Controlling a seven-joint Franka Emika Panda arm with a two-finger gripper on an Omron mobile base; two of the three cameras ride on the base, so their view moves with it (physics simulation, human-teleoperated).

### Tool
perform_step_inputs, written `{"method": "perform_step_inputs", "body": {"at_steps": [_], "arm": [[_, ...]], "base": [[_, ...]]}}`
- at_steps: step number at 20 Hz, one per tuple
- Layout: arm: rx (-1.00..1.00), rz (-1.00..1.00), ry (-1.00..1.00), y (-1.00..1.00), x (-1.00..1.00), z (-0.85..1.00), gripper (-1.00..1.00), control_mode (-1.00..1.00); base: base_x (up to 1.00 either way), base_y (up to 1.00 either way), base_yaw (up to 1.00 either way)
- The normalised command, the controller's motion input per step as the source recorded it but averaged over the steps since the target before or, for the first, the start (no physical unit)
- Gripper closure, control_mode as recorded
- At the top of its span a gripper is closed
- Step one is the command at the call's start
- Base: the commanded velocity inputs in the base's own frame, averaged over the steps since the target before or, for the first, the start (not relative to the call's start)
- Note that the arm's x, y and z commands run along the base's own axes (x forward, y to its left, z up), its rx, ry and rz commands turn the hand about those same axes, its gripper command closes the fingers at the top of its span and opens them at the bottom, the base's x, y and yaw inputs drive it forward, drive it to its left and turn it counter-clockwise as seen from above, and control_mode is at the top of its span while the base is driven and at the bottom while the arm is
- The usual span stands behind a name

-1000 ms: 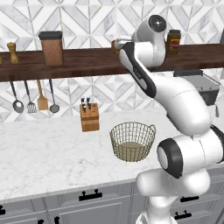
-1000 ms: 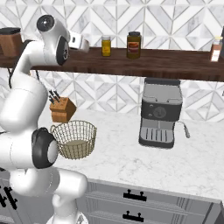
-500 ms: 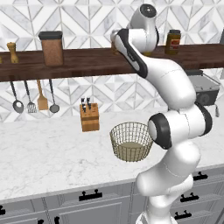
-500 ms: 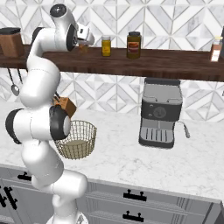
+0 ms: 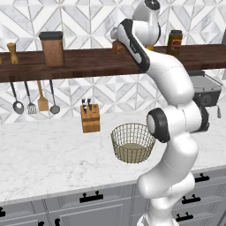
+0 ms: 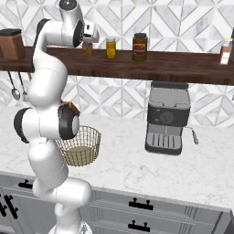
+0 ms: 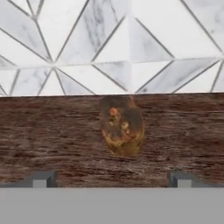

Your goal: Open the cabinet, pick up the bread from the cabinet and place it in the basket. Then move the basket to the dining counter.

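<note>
The bread is a small brown lump that sits on a dark wooden shelf against the tiled wall. It lies just ahead of my gripper, centred between the fingertips, which are spread wide and hold nothing. From the base, the bread shows right below the raised hand. The wire basket stands empty on the marble worktop beside the arm's base. The dining counter is out of view.
On the shelf stand a brown canister, a pepper mill, a yellow jar and a dark jar. Utensils hang below it. A knife block and a coffee machine stand on the worktop.
The arm has stretched upward, and the hand has moved sideways along the shelf, ending at the bread. Basket and bread have stayed put.
</note>
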Motion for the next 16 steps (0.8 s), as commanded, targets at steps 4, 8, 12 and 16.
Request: {"method": "perform_step_inputs", "body": {"at_steps": [4, 8, 12, 16], "arm": [[-0.1, 0.12, 0.0, 0.0, 0.19, -0.19, -1.0, -1.0], [-0.11, 0.0, 0.04, 0.0, 0.18, -0.16, -1.0, -1.0], [-0.08, 0.0, 0.06, 0.0, 0.18, -0.1, -1.0, -1.0], [-0.03, 0.0, 0.03, 0.0, 0.21, -0.06, -1.0, -1.0]], "base": [[0.0, 0.0, 0.0], [0.0, 0.0, 0.0], [0.0, 0.0, 0.0], [0.0, 0.0, 0.0]]}}
